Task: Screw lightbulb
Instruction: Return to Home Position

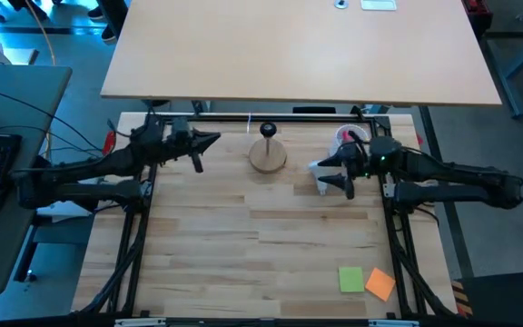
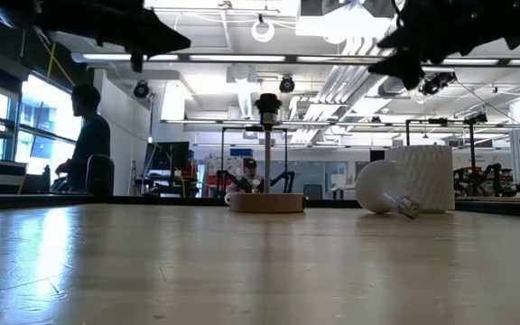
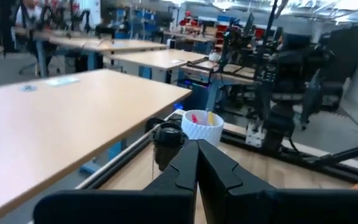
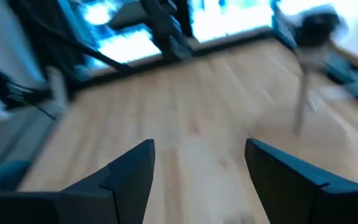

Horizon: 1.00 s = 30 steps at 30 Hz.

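The lightbulb (image 2: 379,187) is white and frosted. It lies on its side on the table in front of a white ribbed cup (image 2: 427,178), its screw base (image 2: 407,208) toward the near edge. The round wooden stand (image 1: 267,156) with its black socket (image 2: 268,104) stands at the far middle. My left gripper (image 1: 214,140) hangs shut, level, left of the socket and well above the table. My right gripper (image 1: 331,174) is open and empty, raised above the lightbulb (image 1: 321,184) and pointing toward the stand. The right wrist view shows bare table between its fingers (image 4: 132,171).
The cup (image 1: 348,138) holds pink items at the far right. A green note (image 1: 350,279) and an orange note (image 1: 380,284) lie near the front right corner. A large pale tabletop (image 1: 298,45) stands beyond the far edge. A person (image 2: 88,135) sits in the room behind.
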Tool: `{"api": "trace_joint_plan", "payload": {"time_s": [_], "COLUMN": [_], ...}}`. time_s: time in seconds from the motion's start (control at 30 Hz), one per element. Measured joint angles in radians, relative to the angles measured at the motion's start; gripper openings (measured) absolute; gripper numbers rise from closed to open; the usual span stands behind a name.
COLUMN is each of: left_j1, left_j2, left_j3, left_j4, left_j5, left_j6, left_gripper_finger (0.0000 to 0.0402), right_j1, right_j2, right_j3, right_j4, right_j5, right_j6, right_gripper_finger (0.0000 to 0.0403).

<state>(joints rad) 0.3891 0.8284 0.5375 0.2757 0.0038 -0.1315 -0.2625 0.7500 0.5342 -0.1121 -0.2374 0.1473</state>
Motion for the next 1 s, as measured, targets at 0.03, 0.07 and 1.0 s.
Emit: {"api": "trace_joint_plan", "payload": {"time_s": [0.03, 0.07, 1.0], "left_j1": [-0.009, -0.017, -0.225], "left_j2": [-0.023, -0.046, -0.288], "left_j3": [-0.01, -0.027, -0.527], "left_j4": [-0.006, -0.001, 0.4], "left_j5": [-0.004, -0.009, -0.173], "left_j6": [0.015, 0.029, 0.012], "left_gripper_finger": [0.0, 0.0, 0.0], "right_j1": [-0.024, -0.048, -0.169], "right_j2": [-0.003, -0.005, -0.006], "right_j3": [-0.005, -0.011, -0.496], "right_j4": [0.041, 0.077, 0.965], "right_j5": [-0.054, -0.102, -0.236], "right_j6": [-0.013, -0.015, 0.219], "right_gripper_finger": [0.0248, 0.0247, 0.0011]}}
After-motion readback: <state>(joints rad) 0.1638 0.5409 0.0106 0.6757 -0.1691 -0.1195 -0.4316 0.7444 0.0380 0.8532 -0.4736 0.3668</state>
